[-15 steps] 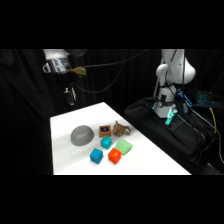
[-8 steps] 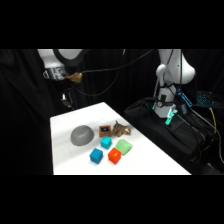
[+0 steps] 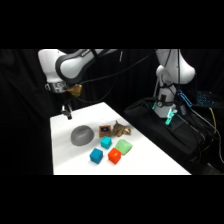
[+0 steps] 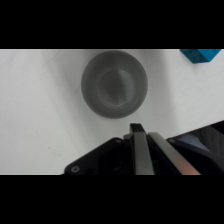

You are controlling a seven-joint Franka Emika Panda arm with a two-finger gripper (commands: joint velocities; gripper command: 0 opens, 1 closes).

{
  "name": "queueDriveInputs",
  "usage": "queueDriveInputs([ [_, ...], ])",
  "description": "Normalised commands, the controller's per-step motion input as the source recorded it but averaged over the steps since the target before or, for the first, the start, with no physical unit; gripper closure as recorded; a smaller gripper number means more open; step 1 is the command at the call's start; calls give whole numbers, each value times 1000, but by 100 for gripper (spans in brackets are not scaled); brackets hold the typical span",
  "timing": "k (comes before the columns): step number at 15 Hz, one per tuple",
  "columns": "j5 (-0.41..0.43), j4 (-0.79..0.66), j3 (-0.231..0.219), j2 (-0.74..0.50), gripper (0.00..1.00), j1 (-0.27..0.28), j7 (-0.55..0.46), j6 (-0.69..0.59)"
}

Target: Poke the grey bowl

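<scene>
Nearest the side camera, I am seeing a blue cube [image 3: 96,156] and an orange cube [image 3: 114,156] sitting side by side toward the front of the white desk [image 3: 150,162]. Just behind them a teal cube [image 3: 105,142] and a pale green block [image 3: 124,146] are resting, the green one just beside the orange cube. Behind those, a small brown cluster [image 3: 115,130] is lying on the desk; I think it is a wooden piece or two, but the view is too soft for me to be sure.

The grey bowl [image 3: 82,135] is sitting upside down, dome up, to the left of the cubes and apart from them, toward the desk's left side. Through the wrist camera I am looking almost straight down on the grey bowl [image 4: 114,83], with bare desk all around it and a blue corner [image 4: 202,54] showing at the picture's upper right.

Farther back, the claw [image 3: 66,114] is hanging over the desk's far left corner, above and behind the bowl, not touching it. In the wrist view the claw [image 4: 142,150] is showing its two fingers pressed together with no gap, holding nothing.

Farthest off, the arm's base [image 3: 170,85] is standing at the upper right beside a dark bag [image 3: 165,132].
</scene>
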Motion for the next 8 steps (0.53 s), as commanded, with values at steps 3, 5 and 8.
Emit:
queueDriveInputs([
  [3, 128, 96, 75, 181, 100, -83, -11, 225],
  [5, 114, 75, 71, 150, 100, -76, -4, 157],
  [8, 100, 48, 68, 129, 100, -61, -2, 139],
])
